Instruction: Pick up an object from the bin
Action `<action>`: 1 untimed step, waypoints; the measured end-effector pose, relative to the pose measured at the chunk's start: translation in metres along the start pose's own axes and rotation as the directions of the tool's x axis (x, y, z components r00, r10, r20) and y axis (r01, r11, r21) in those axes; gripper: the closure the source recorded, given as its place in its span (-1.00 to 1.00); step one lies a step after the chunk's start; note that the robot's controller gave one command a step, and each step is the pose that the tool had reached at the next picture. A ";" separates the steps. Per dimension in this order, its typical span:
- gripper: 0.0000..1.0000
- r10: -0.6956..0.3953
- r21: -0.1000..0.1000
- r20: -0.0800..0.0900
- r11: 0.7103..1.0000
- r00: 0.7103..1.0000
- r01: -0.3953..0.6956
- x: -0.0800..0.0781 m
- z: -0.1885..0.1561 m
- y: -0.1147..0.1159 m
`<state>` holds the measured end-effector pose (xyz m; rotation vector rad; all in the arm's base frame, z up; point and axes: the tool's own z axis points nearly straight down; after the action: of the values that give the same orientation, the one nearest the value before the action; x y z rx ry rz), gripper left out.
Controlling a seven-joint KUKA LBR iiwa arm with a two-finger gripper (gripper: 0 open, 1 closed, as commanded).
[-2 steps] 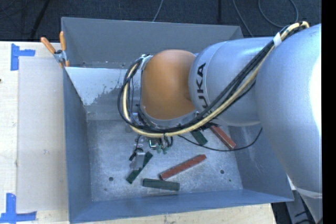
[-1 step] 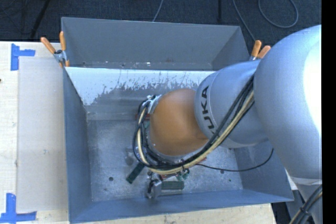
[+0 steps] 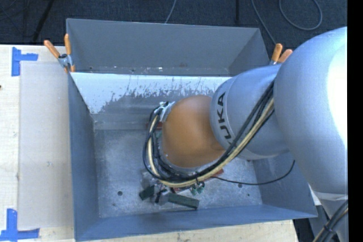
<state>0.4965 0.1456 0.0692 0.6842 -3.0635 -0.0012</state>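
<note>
In the camera view, the grey metal bin (image 3: pixel 113 178) takes up the middle, its far wall rising toward the top and its floor scuffed and speckled. The silver arm (image 3: pixel 306 110) comes in from the right and bends down over the floor, ending in a rounded orange cover (image 3: pixel 190 133) at the wrist. A bundle of black and pale cables (image 3: pixel 150 150) loops around the left side of that cover and runs back along the arm.

The gripper (image 3: pixel 170 189) sits just below the orange cover, low over the front middle of the bin floor, close to the near wall. The cover and cables hide most of it, so it cannot be told whether it stands wide or narrow, or whether anything is in its grasp.

Right beneath it lies a small cluster of dark things. A flat dark grey bar (image 3: pixel 182 201) lies on the floor, slanting slightly down to the right, just below the gripper. A smaller dark lump (image 3: pixel 148 194) lies just to the left of the bar, also hard against the gripper. Whether the gripper touches either one cannot be told.
</note>
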 end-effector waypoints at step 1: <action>1.00 -0.010 0.003 0.011 1.000 1.000 0.010 -0.013 -0.184 -0.007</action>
<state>0.5115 0.1445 0.2527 0.7023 -3.0714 -0.0006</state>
